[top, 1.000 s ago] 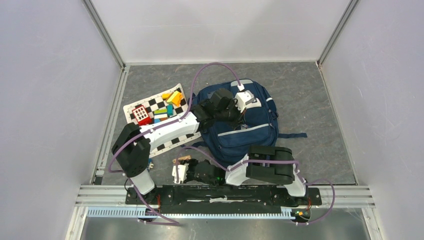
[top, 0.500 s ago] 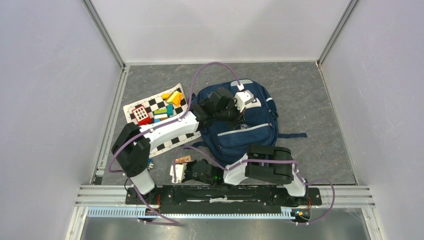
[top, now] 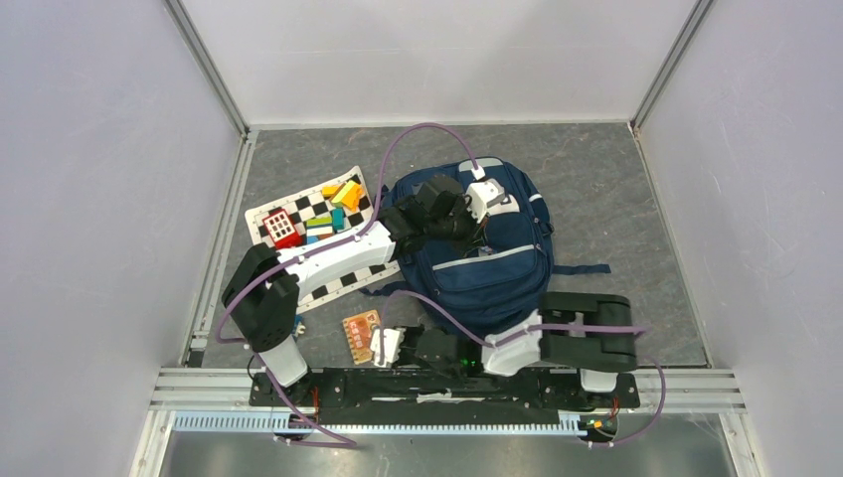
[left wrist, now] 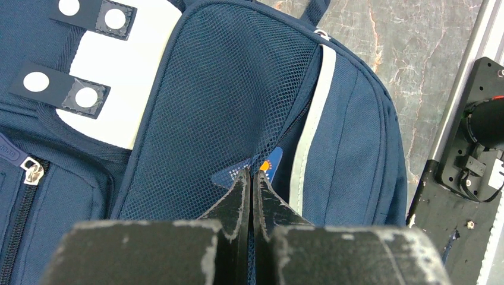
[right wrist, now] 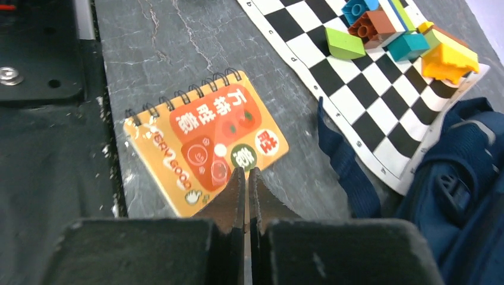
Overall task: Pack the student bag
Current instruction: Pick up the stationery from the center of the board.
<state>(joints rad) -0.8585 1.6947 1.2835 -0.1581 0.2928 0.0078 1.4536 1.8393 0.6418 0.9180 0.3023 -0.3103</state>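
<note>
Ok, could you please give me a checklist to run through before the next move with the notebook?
1. Right hand shut at the notebook edge: ok.
2. Notebook actually pinched: cannot tell.
3. Left hand shut at the student bag mesh pocket: ok.
4. Pocket mouth wide enough for the notebook: cannot tell.
5. Blocks on the checkered mat, apart from the notebook: ok.

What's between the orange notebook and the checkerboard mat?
Grey table and a blue strap of the student bag between the notebook and the mat, clearest in the right wrist view.
</note>
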